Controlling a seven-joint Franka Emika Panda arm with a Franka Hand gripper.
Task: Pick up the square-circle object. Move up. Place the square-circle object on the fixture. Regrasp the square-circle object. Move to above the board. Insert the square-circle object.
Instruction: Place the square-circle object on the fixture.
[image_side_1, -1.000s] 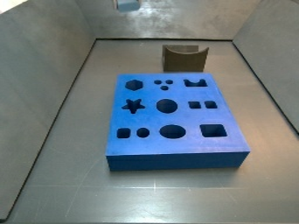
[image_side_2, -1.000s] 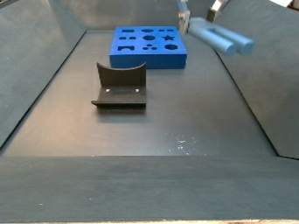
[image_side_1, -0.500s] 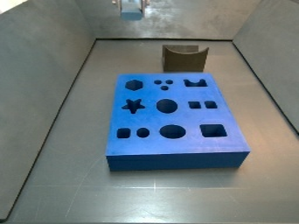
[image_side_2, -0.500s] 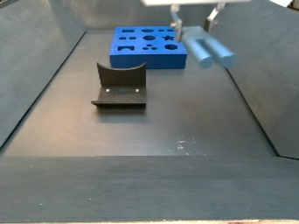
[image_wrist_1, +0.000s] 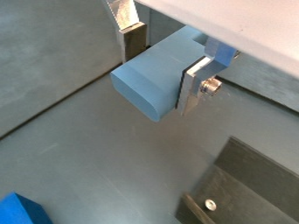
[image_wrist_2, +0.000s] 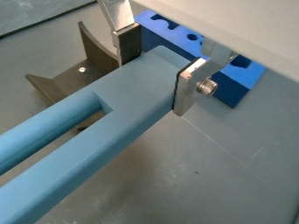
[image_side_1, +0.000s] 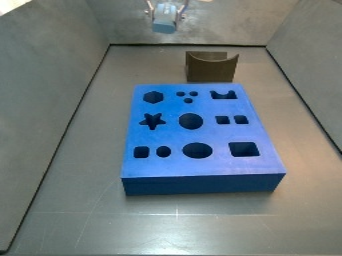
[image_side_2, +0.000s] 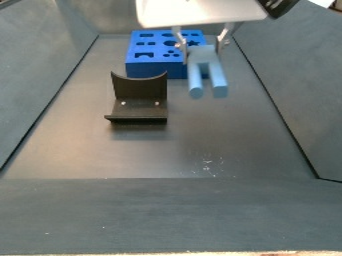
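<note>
Clearly the gripper (image_side_2: 202, 42), fingers (image_wrist_2: 191, 85) clamped on one end of the long object (image_side_2: 205, 73), risks it pivoting and missing the fixture (image_side_2: 136, 98).

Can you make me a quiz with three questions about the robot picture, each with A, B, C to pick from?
1. Where is the square-circle object?
A. in the board
B. held in the air by the claw
C. on the fixture

2. What colour is the board?
A. blue
B. red
C. green

3. Is the fixture holding anything?
A. yes, a block
B. yes, a ball
C. no, nothing

Answers: 1 B, the silver fingers clamp it above the floor. 2 A, the slab with holes is blue in both side views. 3 C, its notch is bare.
</note>
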